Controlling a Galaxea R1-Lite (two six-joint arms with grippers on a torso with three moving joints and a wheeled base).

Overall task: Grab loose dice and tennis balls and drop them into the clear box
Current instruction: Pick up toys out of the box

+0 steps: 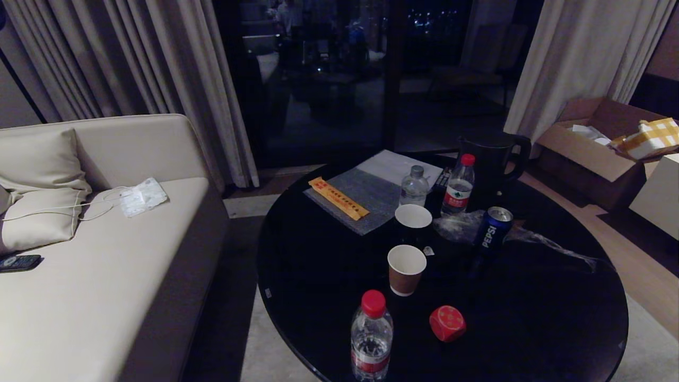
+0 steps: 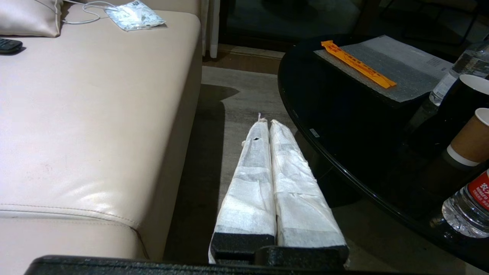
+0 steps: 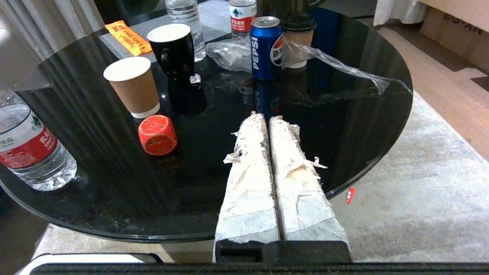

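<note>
**Red die waits on the table, both grippers clenched**

The left gripper [image 2: 266, 121] hangs off the table's [image 1: 557, 339] left edge, fingers pressed together, holding nothing. On the table, the red die [image 1: 447, 323] sits near the front edge, just right of a water bottle [image 1: 372, 339]. The right gripper [image 3: 266, 117] hovers over the front rim, clenched and empty.

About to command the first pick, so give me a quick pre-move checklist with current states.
1. Target found: red die on the black table, near edge: ok.
2. Die clear of the paper cup and water bottle: ok.
3. Right gripper open for grasp: not ok, shut.
4. Left gripper empty, shut, beside the table: ok.
5. Clear box located: not ok, in no view.
6. Tennis balls located: not ok, none visible.
</note>
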